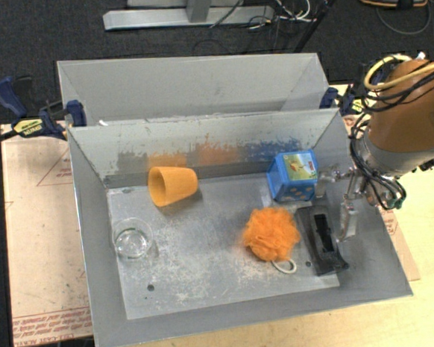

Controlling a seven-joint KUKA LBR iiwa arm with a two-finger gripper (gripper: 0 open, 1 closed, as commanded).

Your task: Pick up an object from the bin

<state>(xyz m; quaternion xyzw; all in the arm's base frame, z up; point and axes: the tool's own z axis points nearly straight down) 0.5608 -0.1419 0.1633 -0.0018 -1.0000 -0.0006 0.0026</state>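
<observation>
Gripper [347, 215] hangs beside long black object [323, 243] at right — perhaps touching.

The pincer [347, 221] hangs beside a black oblong object [323, 244] near an orange pouf [270, 232].

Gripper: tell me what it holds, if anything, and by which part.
Nothing, as far as the view shows. The gripper hangs by the bin's right wall, beside the black oblong thing lying on the floor.
</observation>
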